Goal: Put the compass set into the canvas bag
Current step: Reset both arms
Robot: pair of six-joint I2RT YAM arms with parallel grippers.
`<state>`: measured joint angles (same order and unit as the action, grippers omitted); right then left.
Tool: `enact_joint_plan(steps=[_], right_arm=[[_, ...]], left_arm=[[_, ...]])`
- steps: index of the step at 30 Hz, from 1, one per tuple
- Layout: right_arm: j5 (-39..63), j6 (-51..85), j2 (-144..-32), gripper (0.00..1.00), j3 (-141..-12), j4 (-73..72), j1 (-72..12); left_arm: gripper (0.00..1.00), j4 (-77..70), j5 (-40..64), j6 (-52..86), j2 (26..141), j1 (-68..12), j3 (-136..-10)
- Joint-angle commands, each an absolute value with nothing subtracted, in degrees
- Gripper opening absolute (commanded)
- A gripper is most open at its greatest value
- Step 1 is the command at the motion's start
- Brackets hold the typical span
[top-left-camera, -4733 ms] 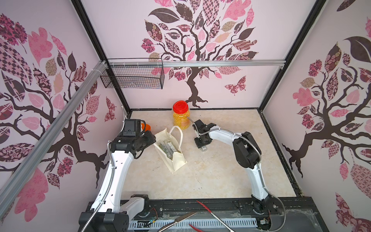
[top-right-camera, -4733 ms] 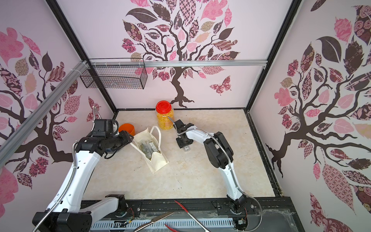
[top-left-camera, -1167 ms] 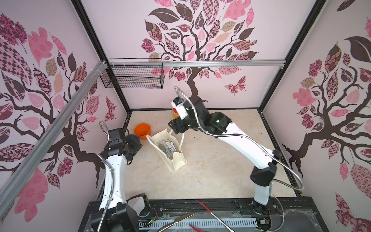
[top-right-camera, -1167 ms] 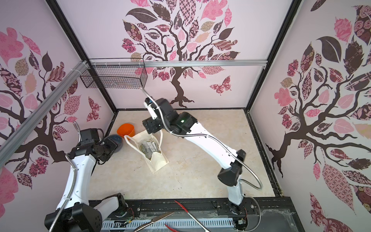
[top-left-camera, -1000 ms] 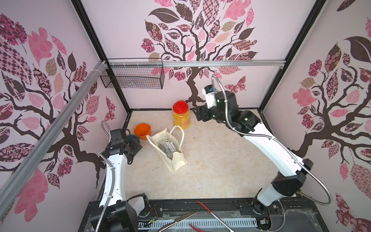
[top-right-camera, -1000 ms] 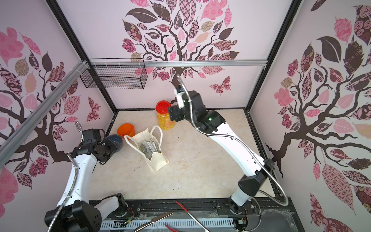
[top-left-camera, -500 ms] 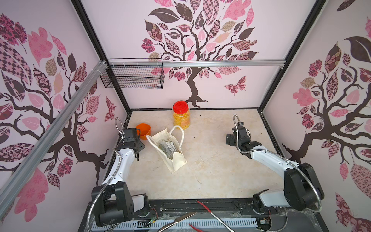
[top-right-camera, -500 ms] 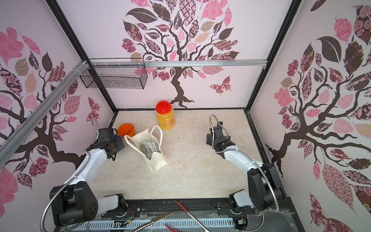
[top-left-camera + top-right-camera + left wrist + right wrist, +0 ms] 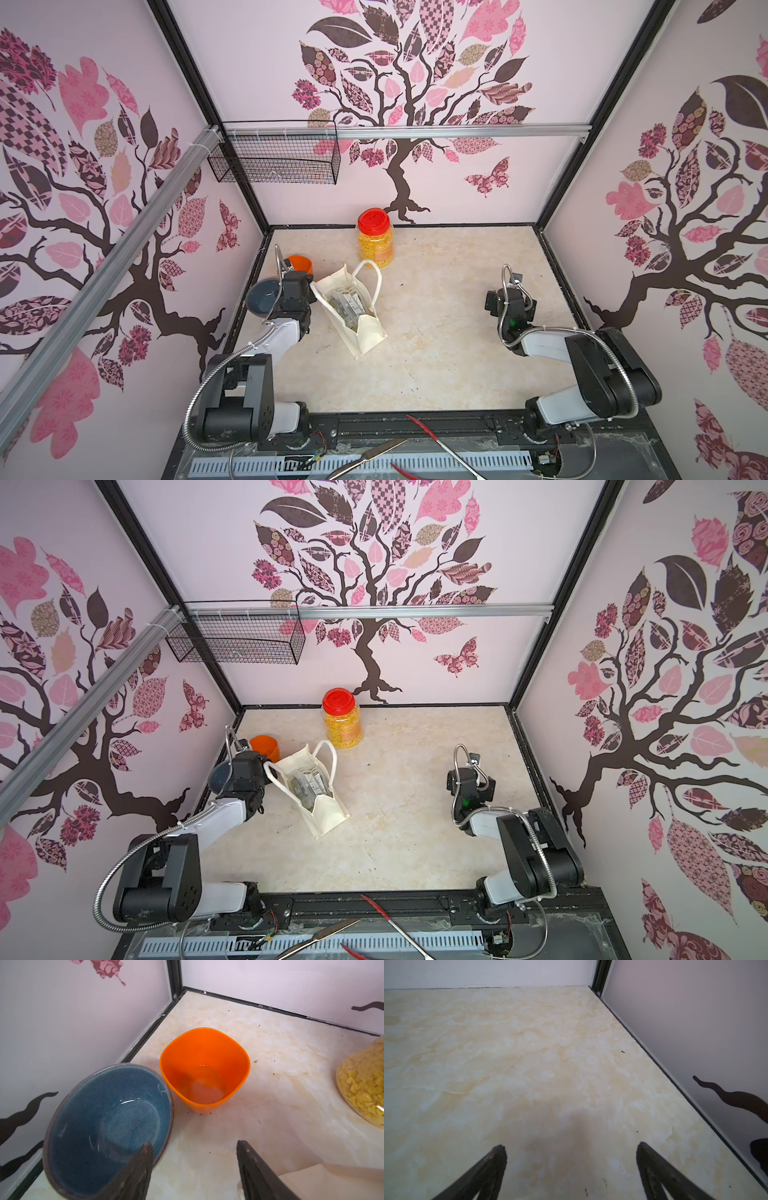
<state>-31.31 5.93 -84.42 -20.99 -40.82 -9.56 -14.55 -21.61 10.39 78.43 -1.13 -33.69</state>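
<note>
The canvas bag [image 9: 365, 332] [image 9: 328, 816] lies tilted on the marble floor left of centre, mouth open and handles up. Inside it the compass set [image 9: 347, 301] [image 9: 308, 788] shows as a clear flat case. Just left of the bag is my left arm's wrist [image 9: 291, 297]. In the left wrist view my left gripper [image 9: 194, 1146] is open over bare floor, one finger [image 9: 143, 1159] overlapping the blue bowl's rim. My right gripper [image 9: 571, 1148] is open and empty over bare floor. Its arm [image 9: 509, 309] sits folded low at the right, far from the bag.
A blue bowl [image 9: 261, 297] [image 9: 108, 1126] and an orange cup [image 9: 300, 264] [image 9: 204, 1068] stand by the left wall. A red-lidded jar [image 9: 375, 237] stands behind the bag. A wire basket [image 9: 274, 160] hangs at the back left. Hand tools [image 9: 436, 440] lie along the front rail.
My right arm has swung from above the bag to the right side and folded back, its jaws opening wider. My left arm has drawn back and lowered beside the bag. The bag has stayed put.
</note>
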Motion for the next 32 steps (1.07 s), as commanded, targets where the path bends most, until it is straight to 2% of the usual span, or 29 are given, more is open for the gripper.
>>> enact_joint_plan(steps=[1, 4, 8, 11, 13, 22, 29, 30, 32], right_arm=[[-25.84, 3.33, -84.40, 1.00, -18.12, -59.81, -7.29], [-20.20, 2.77, -87.27, 1.00, -15.80, -65.99, -6.49], [-17.82, 1.65, -91.38, 1.00, -14.24, -74.15, -6.16], [-17.12, 1.72, -89.81, 1.00, -14.85, -70.20, -5.89], [-17.06, 1.82, -89.85, 1.00, -15.07, -69.77, -5.94], [-17.01, 1.96, -90.15, 1.00, -15.24, -69.94, -5.86], [-16.78, 1.79, -90.53, 0.99, -15.80, -69.16, -5.83], [-16.79, 1.94, -90.36, 0.99, -15.73, -69.27, -5.83], [-16.86, 1.89, -90.03, 1.00, -15.32, -69.74, -5.89]], left_arm=[[0.68, -34.39, -20.60, 3.74, 79.18, -1.67, -27.16], [0.72, -45.29, -18.23, 2.03, 80.40, -1.67, -21.79], [0.74, -51.47, -17.45, 2.21, 84.56, -1.67, -19.26], [0.75, -54.25, -16.21, 1.57, 88.58, -1.67, -19.66], [0.79, -56.66, -16.94, 1.66, 90.91, -1.67, -20.18], [0.90, -56.21, -17.98, 2.55, 90.88, -1.32, -20.40], [0.93, -56.31, -18.01, 2.57, 90.96, -1.27, -20.39], [0.98, -56.20, -17.99, 2.55, 90.88, -1.31, -20.44], [0.98, -56.22, -18.00, 2.61, 90.86, -1.31, -20.48]])
